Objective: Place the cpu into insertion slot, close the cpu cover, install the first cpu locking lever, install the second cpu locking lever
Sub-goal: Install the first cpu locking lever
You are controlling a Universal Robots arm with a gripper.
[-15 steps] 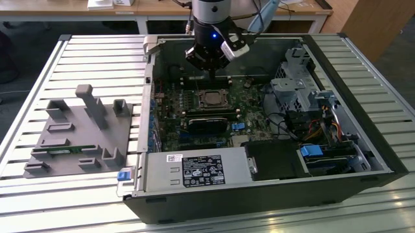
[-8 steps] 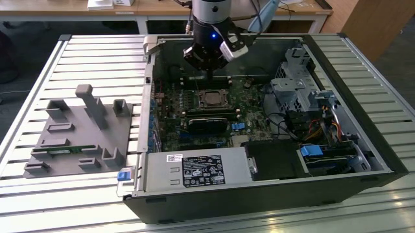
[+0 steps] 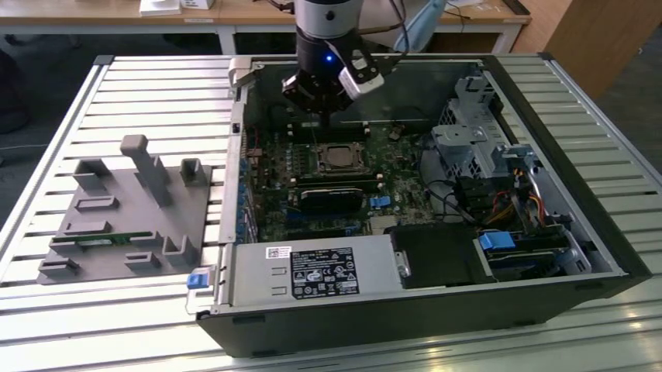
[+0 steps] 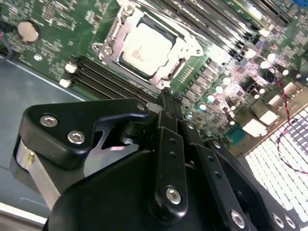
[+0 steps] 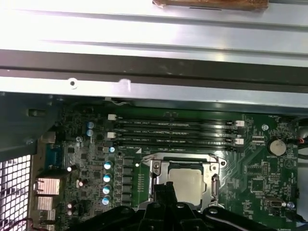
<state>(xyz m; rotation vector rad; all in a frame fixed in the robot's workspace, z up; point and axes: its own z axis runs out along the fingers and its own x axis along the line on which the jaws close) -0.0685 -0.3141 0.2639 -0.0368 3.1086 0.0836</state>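
The cpu lies flat in the insertion slot on the green motherboard, silvery top up. The cpu cover, a thin metal frame, rests down around the chip's edges. My gripper hovers above the board just beside the socket, on the side toward the case's far wall. Its black fingers are together and hold nothing. I cannot make out how the locking levers stand.
Long black memory slots run beside the socket. In the exterior view a black heatsink block sits in front of it, a power supply nearer still, and a drive cage with cables on that view's right. A grey fixture stands outside the case.
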